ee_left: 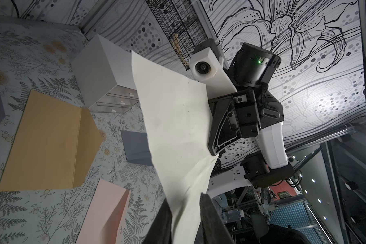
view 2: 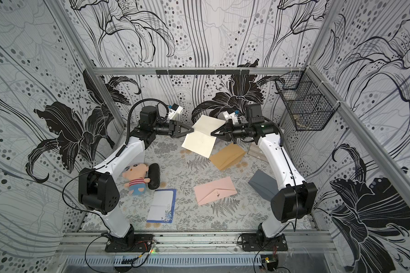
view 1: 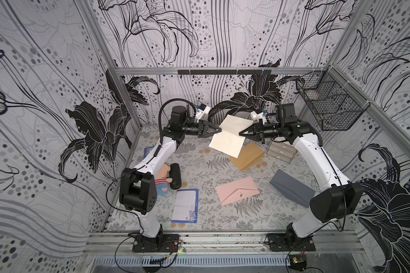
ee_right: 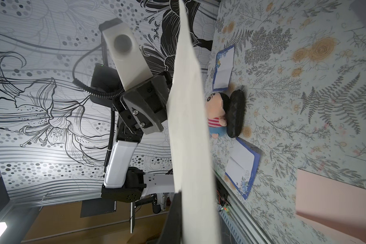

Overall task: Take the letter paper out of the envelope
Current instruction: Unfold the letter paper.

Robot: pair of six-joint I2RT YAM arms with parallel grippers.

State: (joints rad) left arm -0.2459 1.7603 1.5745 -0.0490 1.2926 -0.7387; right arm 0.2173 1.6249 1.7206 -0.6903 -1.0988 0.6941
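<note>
Enclosure walls [view 1: 45, 94] papered in black-and-grey lily print with dots; aluminium frame rails [view 1: 199, 70]; black wire basket [view 1: 329, 106] on side wall; fern-and-flower patterned table cover [view 1: 199, 170]

Floral table [view 1: 199, 170] (envelopes [view 1: 238, 193], doll [view 1: 163, 176])

letter paper [view 1: 230, 136] cream | envelope [view 1: 246, 156] kraft brown | second envelope [view 1: 238, 190] pink | box [view 1: 291, 186] plain grey | table [view 1: 199, 165] grey fern print, orange blooms

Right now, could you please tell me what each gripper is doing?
Left gripper: fingers around the paper edge; whether the grip is closed cannot be told.
Right gripper: shut on the paper's opposite edge, holding it up.
</note>
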